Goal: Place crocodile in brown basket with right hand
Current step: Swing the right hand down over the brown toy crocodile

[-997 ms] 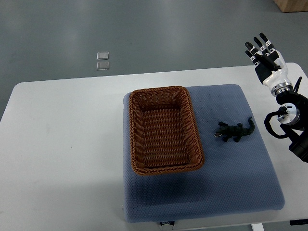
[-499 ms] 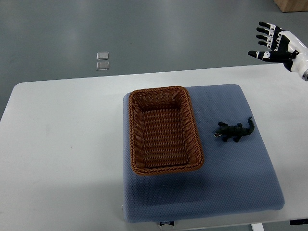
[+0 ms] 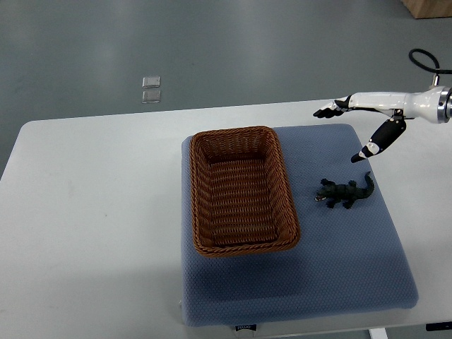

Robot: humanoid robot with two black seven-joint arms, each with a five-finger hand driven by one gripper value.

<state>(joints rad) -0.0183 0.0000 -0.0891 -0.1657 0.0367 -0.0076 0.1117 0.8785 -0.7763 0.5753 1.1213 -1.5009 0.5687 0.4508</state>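
The crocodile, a small dark green toy, lies on its belly on a blue pad, a little nearer the robot than the right hand and apart from it. Its tail curls up toward the tip of the hand's thumb, with a gap between the two. Its head points away from the hand toward the basket.

The right hand reaches in from the right edge, above the far right corner of the pad. Its fingers are stretched out flat toward the left and the thumb hangs down away from them. The hand is released and grasps nothing. A black cable loops behind the wrist.

The basket is brown wicker, rectangular and empty. It sits on the left half of the pad, to the left of the hand and well apart from it. The crocodile lies between the basket and the pad's right edge.

The pad is a thick cushion with a fine woven texture and a small label on its near edge. It rests on a white table with rounded corners.

Beyond the table, farther out than the hand, the floor is smooth grey-green with soft reflections. Two small clear squares lie on it far to the hand's left. A tan box corner shows at the top right, just beyond the hand.
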